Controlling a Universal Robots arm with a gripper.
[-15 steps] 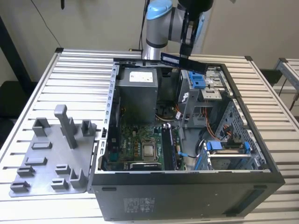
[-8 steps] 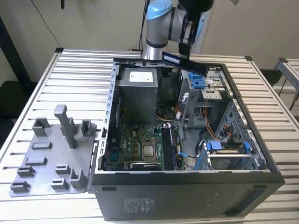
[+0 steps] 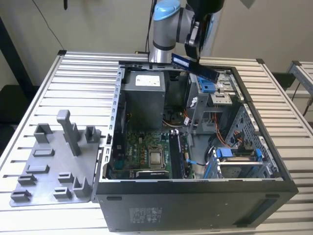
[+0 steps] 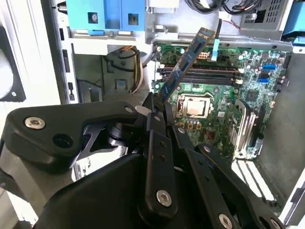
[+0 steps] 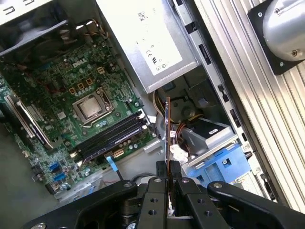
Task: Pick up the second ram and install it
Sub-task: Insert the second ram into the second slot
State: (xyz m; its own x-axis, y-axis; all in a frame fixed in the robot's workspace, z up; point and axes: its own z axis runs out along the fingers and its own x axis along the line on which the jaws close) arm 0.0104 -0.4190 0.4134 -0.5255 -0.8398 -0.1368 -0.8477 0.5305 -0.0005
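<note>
The second ram (image 4: pixel 183 64) is pinched tight by the end effector (image 4: pixel 159 106). It is held up in the air over the open computer case (image 3: pixel 195 205).

In the exterior view the arm (image 3: pixel 164 29) is cut off at the frame's top edge. In the second wrist view the gripper (image 4: pixel 159 107) hides the held end of the memory stick (image 4: pixel 183 64).

Pale wall (image 3: pixel 98 24) behind slatted aluminium table (image 3: pixel 83 73)
</note>
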